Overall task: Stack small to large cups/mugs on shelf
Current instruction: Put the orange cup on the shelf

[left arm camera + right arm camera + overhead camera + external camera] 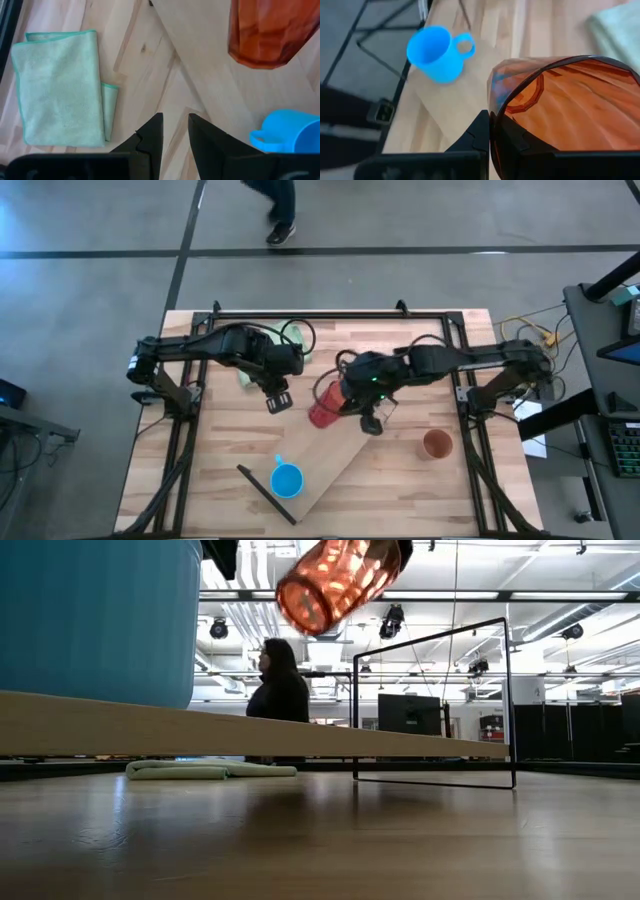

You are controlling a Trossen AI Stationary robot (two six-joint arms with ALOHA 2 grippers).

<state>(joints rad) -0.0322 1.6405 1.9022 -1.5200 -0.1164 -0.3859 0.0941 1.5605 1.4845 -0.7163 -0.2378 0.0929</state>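
The red ribbed tumbler (323,406) hangs tilted in my right gripper (352,398) above the far end of the shelf (335,460), a light-wood board lying slantwise on the table. It also shows at the top of the low view (340,580). The bright blue mug (287,480) stands upright on the shelf's near end, handle toward the far side. The brown-orange cup (437,444) stands on the tabletop at the right. My left gripper (278,398) hovers left of the tumbler, its fingers (155,132) a narrow gap apart and empty. My right gripper holds the tumbler by its wall at the open rim (492,100). One finger (479,135) is outside the wall, and the other seems to be inside the mouth. The tumbler is lifted clear and tilted, its base pointing away from the gripper.
A folded green cloth (250,372) lies on the table at the far left, under the left arm. The shelf's black frame end (435,705) stands upright. A person (280,690) stands beyond the table. Bare tabletop lies around the brown-orange cup.
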